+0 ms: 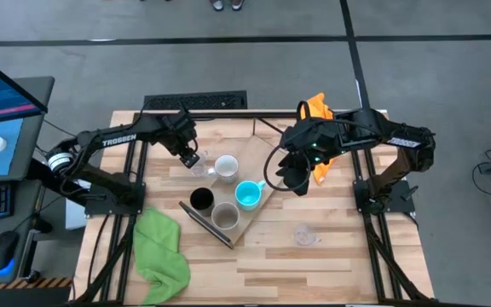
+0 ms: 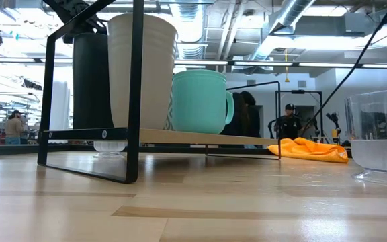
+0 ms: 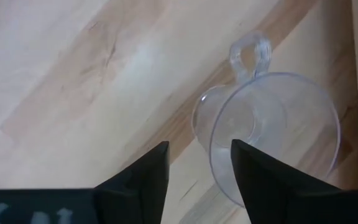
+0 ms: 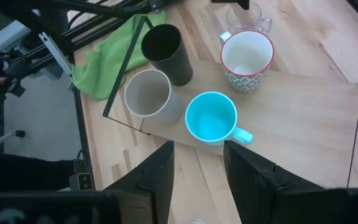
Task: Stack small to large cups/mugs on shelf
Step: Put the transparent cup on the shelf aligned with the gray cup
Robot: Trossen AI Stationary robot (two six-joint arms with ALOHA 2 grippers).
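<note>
- As seen from the table's front edge, a clear glass cup point(image 1: 304, 234) stands alone on the slatted wooden tabletop point(image 1: 331, 264), well apart from the shelf, with a crumpled green cloth point(image 1: 160, 251) at the front left.
- Next back is the long light-wood shelf board with a dark metal frame point(image 1: 254, 192), lying at an angle across the table middle. Four vessels are on it: a tall black cup point(image 1: 200, 199) and a beige-grey cup point(image 1: 224, 217) at its near end, a bright blue handled mug point(image 1: 247, 195) beside them, and a white mug with a patterned band point(image 1: 226, 167) further back.
- Right gripper point(image 1: 295, 181) hangs above the shelf's right edge, just beside the blue mug. Its wrist view shows the fingers parted with nothing between them.
- Left gripper point(image 1: 187, 153) is over a clear handled glass mug point(image 3: 272, 137) that rests on the tabletop just off the shelf, near the white mug. Fingers point(image 3: 138, 180) are spread apart and holding nothing; one sits over the glass rim.
- An orange cloth point(image 1: 318, 107) lies at the far right of the table.
- Judgement: step in hand is picking up the handled glass mug with the left arm. Four of six vessels are on the shelf and both glasses are off it.
- Next move likely calls for lowering so one finger goes inside the rim, closing on the wall, then lifting to the shelf. Thin slippery glass may slide or tip.
</note>
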